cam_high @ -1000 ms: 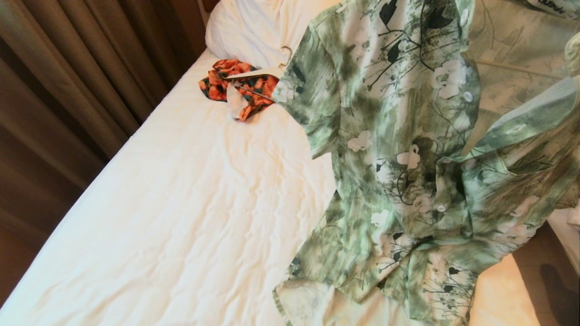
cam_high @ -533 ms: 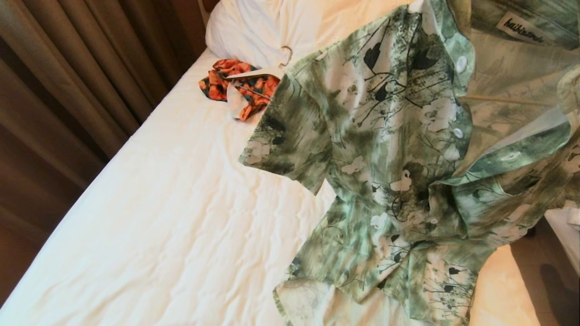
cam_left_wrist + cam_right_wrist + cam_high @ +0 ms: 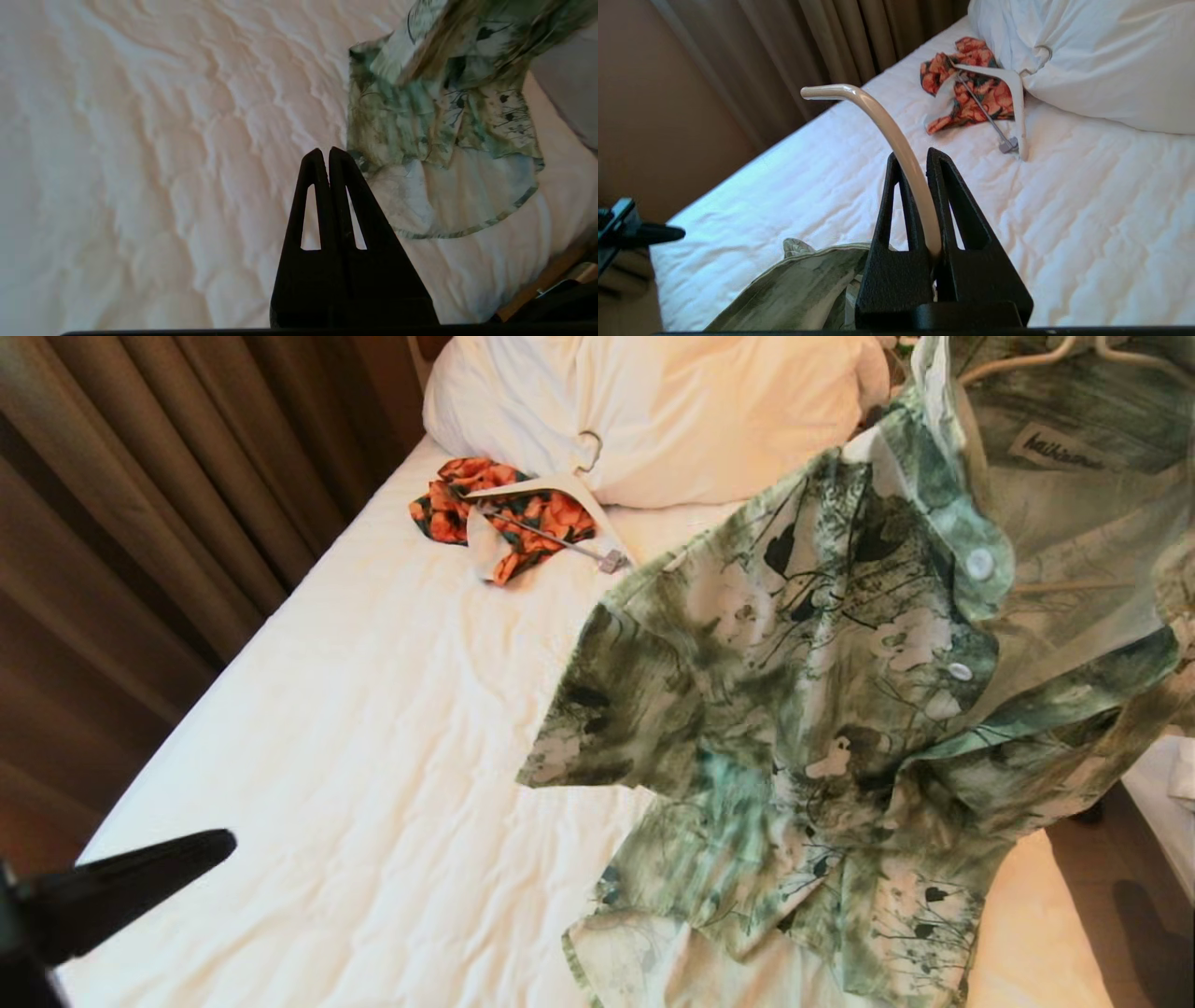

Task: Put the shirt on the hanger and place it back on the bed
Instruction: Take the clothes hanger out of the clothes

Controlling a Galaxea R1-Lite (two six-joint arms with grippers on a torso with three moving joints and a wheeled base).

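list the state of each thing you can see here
shirt: on the hanger, front open, held up, hem resting on the bed
hanger: hook clamped in the right gripper
right gripper: shut on the hanger
left gripper: shut, empty, over the bed
bed: sheet lightly wrinkled
pillow: at the head of the bed
orange garment: crumpled, lying with a white hanger

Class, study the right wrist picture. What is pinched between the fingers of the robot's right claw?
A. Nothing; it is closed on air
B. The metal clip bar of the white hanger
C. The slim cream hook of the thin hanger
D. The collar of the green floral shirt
C: in the right wrist view the right claw is shut on the cream hook of the hanger, with the shirt hanging below it.
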